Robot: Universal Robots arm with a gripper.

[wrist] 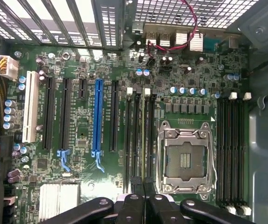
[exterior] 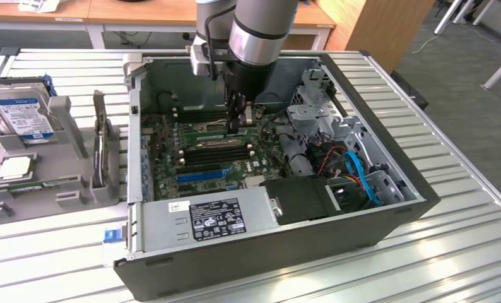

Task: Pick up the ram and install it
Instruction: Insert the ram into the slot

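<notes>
Here: black gripper (wrist: 144, 198) clamped on thin flat green ram (wrist: 143, 140), edge-on over long black slots (wrist: 133, 140).

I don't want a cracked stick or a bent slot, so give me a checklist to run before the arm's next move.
1. The gripper is shut on the ram: ok.
2. The ram runs in line with the memory slots beside the CPU socket: ok.
3. The ram is fully seated in its slot: cannot tell.
4. The white slot latches are open: cannot tell.
5. The red cable lies away from the slots: ok.
</notes>
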